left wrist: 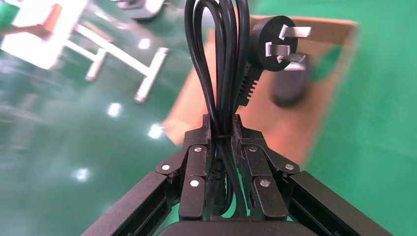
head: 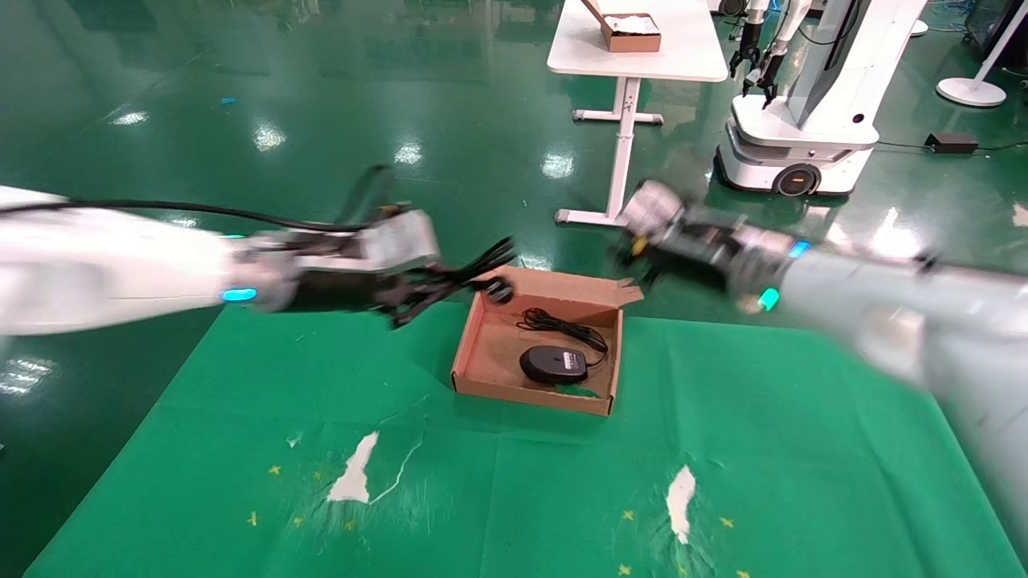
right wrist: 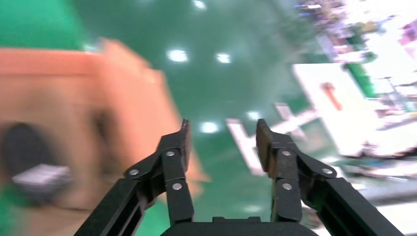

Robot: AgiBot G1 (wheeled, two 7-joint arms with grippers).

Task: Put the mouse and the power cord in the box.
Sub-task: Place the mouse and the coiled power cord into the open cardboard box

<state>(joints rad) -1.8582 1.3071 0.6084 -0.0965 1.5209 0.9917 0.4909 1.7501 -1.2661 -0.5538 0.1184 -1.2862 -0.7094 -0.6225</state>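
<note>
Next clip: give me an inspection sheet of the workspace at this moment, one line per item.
Surface: green cloth, torn, with white patches showing.
Job's things: mouse lies label-up in the open box; power cord is not yet in.
Clutter: nothing seen.
Grippers: left gripper shut on the power cord, at the box's left edge; right gripper open and empty, beyond the box's right side.
Cables: mouse's thin cable bundled inside the box.
Surroundings: white table with a small box; another robot.
</note>
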